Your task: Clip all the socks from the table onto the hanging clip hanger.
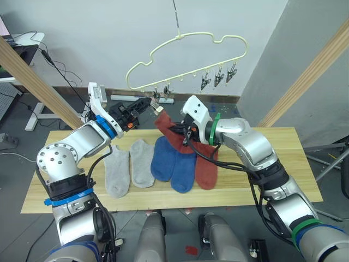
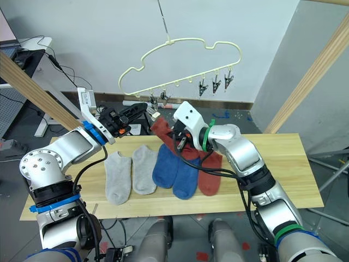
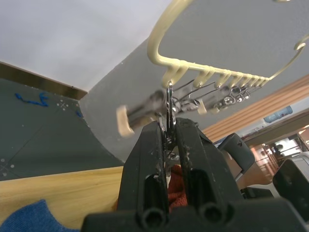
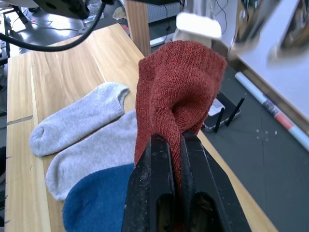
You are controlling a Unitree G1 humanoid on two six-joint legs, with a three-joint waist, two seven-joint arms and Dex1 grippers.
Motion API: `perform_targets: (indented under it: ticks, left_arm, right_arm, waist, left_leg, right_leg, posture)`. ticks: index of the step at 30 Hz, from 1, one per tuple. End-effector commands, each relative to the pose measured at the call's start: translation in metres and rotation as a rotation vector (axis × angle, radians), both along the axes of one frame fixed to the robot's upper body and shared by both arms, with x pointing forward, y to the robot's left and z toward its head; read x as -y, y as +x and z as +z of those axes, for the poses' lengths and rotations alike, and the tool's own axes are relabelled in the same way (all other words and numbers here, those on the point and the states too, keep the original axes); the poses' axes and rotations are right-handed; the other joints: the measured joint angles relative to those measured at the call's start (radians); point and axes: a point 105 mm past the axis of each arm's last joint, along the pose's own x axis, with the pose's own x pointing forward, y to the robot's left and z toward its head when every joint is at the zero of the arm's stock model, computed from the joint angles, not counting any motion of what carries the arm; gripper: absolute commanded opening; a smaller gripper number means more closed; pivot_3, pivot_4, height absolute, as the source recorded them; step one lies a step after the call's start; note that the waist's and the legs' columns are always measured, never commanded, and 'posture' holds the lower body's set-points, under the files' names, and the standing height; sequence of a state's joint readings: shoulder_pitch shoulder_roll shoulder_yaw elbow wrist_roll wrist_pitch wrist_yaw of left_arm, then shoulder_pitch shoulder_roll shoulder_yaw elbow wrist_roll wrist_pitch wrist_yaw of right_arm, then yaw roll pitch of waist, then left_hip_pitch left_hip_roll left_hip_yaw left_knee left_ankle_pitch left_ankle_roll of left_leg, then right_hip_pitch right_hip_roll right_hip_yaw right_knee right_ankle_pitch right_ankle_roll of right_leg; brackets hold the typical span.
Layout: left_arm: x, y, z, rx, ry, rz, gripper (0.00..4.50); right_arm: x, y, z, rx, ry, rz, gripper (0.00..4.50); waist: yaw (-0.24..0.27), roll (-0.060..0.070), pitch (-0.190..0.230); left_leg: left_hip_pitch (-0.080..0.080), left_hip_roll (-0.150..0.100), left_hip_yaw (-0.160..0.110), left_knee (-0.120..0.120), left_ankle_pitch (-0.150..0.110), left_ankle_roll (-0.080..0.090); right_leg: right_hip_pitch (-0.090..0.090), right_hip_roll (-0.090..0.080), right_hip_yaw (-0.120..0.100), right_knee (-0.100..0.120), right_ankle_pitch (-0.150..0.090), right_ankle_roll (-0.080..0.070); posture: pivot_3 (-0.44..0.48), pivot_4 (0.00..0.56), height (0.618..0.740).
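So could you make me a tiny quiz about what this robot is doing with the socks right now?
1. True or false: the right gripper is pinching a rust red sock.
2. How many socks lie flat on the table?
3. What is the left gripper squeezing: A) a blue sock, B) a clip on the clip hanger, C) a cable?

Key: 1 true. 2 five: two grey, two blue, one red. 3 B.

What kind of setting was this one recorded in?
Probably a lab or workshop set up for robot trials: a wood table on a dark floor, a clip hanger hung by a wire, desks with trailing cables behind.
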State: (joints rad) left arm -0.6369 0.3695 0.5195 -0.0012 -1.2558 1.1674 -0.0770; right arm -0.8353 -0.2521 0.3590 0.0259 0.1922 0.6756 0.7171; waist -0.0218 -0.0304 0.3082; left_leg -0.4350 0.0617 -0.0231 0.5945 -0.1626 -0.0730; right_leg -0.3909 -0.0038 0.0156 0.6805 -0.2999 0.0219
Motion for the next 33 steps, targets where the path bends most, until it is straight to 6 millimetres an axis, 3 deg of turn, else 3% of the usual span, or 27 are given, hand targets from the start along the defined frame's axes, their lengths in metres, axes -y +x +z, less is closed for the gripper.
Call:
perform_targets:
  ticks: [1,17,18,30,32,33]
  left_arm:
    - [0.002,-0.006,0.006,0.034,0.010,-0.014,0.04]
    - [0.000,-0.008,0.010,0.123,0.090,0.014,0.04]
    - [-0.001,-0.008,0.010,0.126,0.089,0.021,0.76]
    - [-0.021,-0.016,0.012,0.129,0.121,0.062,4.32]
    - [-0.025,-0.019,0.012,0.130,0.139,0.071,4.46]
    - [-0.027,-0.020,0.012,0.130,0.155,0.076,4.49]
  right_arm:
    - [-0.010,-0.004,0.015,0.073,0.014,0.050,0.04]
    - [-0.014,0.006,0.022,0.084,0.029,0.047,0.04]
    - [-0.014,0.006,0.022,0.084,0.030,0.045,0.00]
    - [-0.035,-0.012,0.019,-0.038,0.162,0.076,0.00]
    - [-0.041,-0.018,0.018,-0.113,0.216,0.091,0.00]
    - [-0.043,-0.020,0.017,-0.144,0.236,0.095,0.28]
  waist:
    - [0.001,0.000,0.000]
    - [0.015,0.000,0.000]
    - [0.017,0.000,0.000]
    - [0.019,0.000,0.000]
    - [0.019,0.000,0.000]
    - [0.020,0.000,0.000]
  left_leg:
    - [0.000,0.000,0.000,0.000,0.000,0.000]
    - [0.000,0.000,0.000,0.000,0.000,-0.001]
    - [0.000,0.000,0.000,0.000,0.000,-0.001]
    - [0.000,0.001,0.000,-0.001,-0.001,-0.002]
    - [0.000,0.001,0.000,-0.001,-0.001,-0.002]
    - [0.000,0.001,0.000,-0.002,-0.001,-0.002]
  right_leg:
    - [0.000,0.000,0.000,0.000,0.000,0.000]
    - [0.000,0.000,0.000,0.000,0.000,-0.001]
    - [0.000,0.000,0.000,0.000,0.000,-0.001]
    - [-0.001,0.000,0.000,0.000,0.000,-0.001]
    - [-0.001,0.000,0.000,0.000,0.000,-0.001]
    - [-0.001,0.000,0.000,0.000,0.000,-0.001]
  posture:
    - [0.045,0.303,0.740]
    - [0.054,0.309,0.740]
    - [0.054,0.309,0.740]
    - [0.078,0.300,0.740]
    - [0.079,0.298,0.740]
    - [0.079,0.298,0.740]
